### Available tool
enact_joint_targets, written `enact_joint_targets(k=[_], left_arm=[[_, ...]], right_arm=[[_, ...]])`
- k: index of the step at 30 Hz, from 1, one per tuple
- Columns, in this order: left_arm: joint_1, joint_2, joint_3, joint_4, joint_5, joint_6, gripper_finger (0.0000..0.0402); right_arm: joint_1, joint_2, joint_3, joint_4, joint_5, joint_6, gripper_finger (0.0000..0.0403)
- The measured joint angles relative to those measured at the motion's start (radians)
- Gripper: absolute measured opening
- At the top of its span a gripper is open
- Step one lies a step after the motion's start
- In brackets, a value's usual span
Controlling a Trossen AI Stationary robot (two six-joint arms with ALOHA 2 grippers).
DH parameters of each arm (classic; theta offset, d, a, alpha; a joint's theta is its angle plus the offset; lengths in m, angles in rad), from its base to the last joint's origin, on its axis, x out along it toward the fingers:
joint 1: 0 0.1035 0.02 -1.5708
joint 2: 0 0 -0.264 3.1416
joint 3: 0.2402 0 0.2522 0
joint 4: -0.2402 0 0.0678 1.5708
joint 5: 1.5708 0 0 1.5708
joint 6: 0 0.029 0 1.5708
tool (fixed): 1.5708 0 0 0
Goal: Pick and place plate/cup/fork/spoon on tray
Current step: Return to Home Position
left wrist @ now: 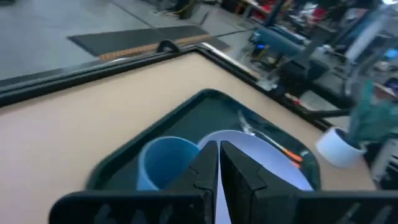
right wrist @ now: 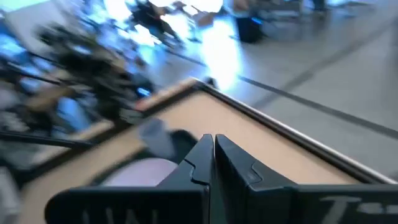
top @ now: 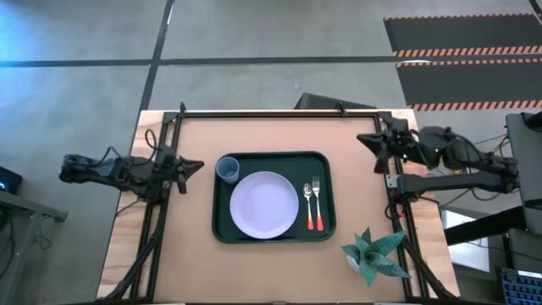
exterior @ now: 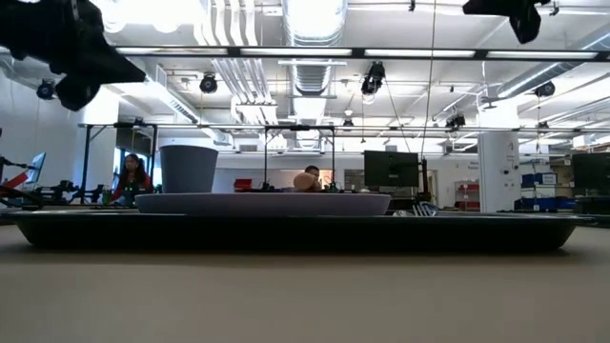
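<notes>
The dark green tray [top: 224, 229] lies in the middle of the table. On it rest the pale plate [top: 264, 205], the blue cup [top: 227, 169] at its far left corner, and the spoon [top: 308, 206] and fork [top: 317, 203] side by side along its right side, handles toward the near edge. My left gripper [top: 196, 167] is shut and empty at the table's left edge, left of the cup. My right gripper [top: 366, 140] is shut and empty at the table's far right. The left wrist view shows the cup [left wrist: 163, 163], the plate [left wrist: 273, 163] and the tray [left wrist: 186, 112].
A potted green plant [top: 373, 254] in a white pot stands near the table's near right corner. Black frame rails run along the left, right and far edges of the table. People show in the room beyond in the low view.
</notes>
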Motion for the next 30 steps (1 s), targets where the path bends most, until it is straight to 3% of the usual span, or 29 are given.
enact_joint_targets(k=[6,10,17,20,26,30], left_arm=[[0.0,-0.053,-0.117,0.15,0.213,0.008,0.0],[0.0,-0.114,-0.207,0.253,0.359,-0.012,0.0],[0.001,-0.242,-0.318,0.284,0.39,-0.092,0.0],[0.001,-0.234,-0.308,0.285,0.4,-0.105,0.0],[0.001,-0.224,-0.278,0.301,0.445,-0.168,0.0],[0.0,-0.224,-0.274,0.301,0.495,-0.168,0.0]], right_arm=[[0.0,-0.17,-0.23,0.276,-0.131,-0.013,0.0008],[0.001,-0.292,-0.335,0.321,-0.167,0.018,0.0008],[0.0,-0.471,-0.464,0.322,-0.137,0.124,0.0008],[0.0,-0.474,-0.481,0.318,-0.088,0.175,0.0008],[0.0,-0.406,-0.439,0.337,-0.094,0.21,0.0008],[0.0,-0.386,-0.413,0.337,-0.157,0.342,0.0008]])
